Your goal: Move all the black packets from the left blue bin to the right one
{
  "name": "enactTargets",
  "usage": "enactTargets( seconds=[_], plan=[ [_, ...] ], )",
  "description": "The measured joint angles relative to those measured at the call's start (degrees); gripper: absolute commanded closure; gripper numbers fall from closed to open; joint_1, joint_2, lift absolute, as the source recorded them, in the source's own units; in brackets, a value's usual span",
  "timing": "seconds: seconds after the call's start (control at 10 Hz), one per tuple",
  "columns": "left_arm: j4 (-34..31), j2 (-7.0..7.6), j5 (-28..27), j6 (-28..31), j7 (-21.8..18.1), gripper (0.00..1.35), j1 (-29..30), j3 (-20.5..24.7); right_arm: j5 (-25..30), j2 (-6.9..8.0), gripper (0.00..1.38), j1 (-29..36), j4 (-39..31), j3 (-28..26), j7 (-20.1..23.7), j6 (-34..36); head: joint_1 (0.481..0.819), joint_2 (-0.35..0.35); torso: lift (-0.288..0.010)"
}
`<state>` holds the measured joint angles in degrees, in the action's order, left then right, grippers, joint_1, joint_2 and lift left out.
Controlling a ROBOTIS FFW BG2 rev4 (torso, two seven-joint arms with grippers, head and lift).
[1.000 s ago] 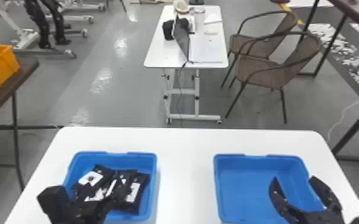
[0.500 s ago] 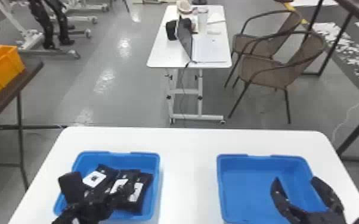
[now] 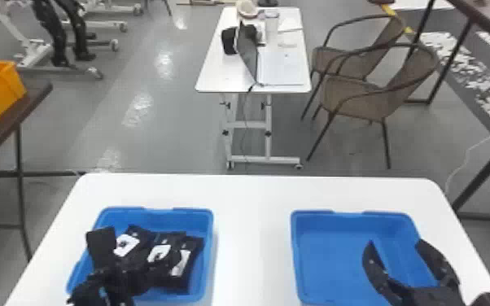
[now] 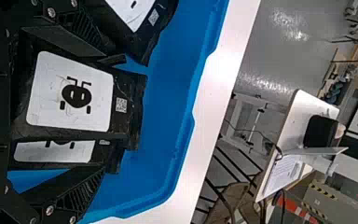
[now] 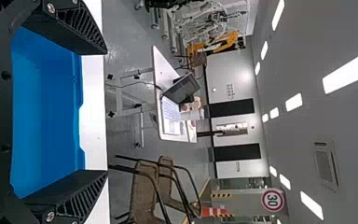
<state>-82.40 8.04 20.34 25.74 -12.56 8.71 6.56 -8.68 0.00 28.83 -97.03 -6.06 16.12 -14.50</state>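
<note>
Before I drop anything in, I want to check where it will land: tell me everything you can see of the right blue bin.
The right blue bin looks like smooth plastic: open-topped, roughly rectangular, its far rim stepped at the middle. It sits upright on the white table, with nothing visible inside. The right gripper, open, shows over its right side; contact is unclear.

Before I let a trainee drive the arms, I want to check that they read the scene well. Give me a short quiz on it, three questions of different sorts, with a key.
1. True or false: the right gripper is open.

2. What colour are the labels on the black packets?
a) yellow
b) white
c) red

3. Fill in the blank: the black packets lie in the ____ blue bin.

Key: 1. True. 2. b. 3. left.
</note>
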Motion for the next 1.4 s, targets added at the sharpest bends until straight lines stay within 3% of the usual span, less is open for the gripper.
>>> enactTargets(
  seconds=[0.1,0.2,0.3,0.5,0.6,1.0,1.2,1.4],
  plan=[
    [2.37,-0.10,0.00,0.08,-1.68,0.21,-1.16,-0.30,-0.21,0.00,0.10,-0.01,0.11,0.00,0.05,0.00,0.695,0.033,0.000],
    [4.46,-0.15,-0.83,0.10,-2.99,0.38,-2.39,-0.66,-0.39,0.00,0.10,-0.11,0.20,0.00,0.14,0.01,0.695,0.027,0.000],
    [5.54,-0.20,-1.55,0.10,-3.21,0.72,-3.17,-0.84,-0.63,0.00,0.10,-0.20,0.34,0.00,0.26,0.01,0.695,0.024,0.000],
    [6.04,-0.32,-0.99,0.17,-4.98,0.83,-3.62,-0.14,-0.93,0.00,0.10,-0.26,0.59,0.00,0.31,0.13,0.695,0.022,0.000],
    [6.16,-0.24,-0.27,0.55,-6.31,1.13,-3.64,0.45,-1.16,0.00,0.10,-0.23,0.67,0.00,0.31,0.22,0.695,0.021,0.000],
    [5.50,-0.09,-0.18,-2.33,-11.35,1.17,-2.46,1.48,-1.49,0.00,0.10,-0.48,0.87,0.06,0.49,0.27,0.695,0.022,0.000],
    [-2.04,0.22,-1.09,-1.89,-14.48,1.17,-0.03,1.82,-1.97,0.00,0.10,-0.91,0.83,0.24,0.56,0.26,0.695,0.010,0.000],
    [-13.25,0.77,-3.47,2.16,-16.41,1.17,1.92,0.91,-3.59,0.00,0.10,-1.41,0.49,0.34,0.94,0.27,0.695,-0.015,0.000]
  ],
)
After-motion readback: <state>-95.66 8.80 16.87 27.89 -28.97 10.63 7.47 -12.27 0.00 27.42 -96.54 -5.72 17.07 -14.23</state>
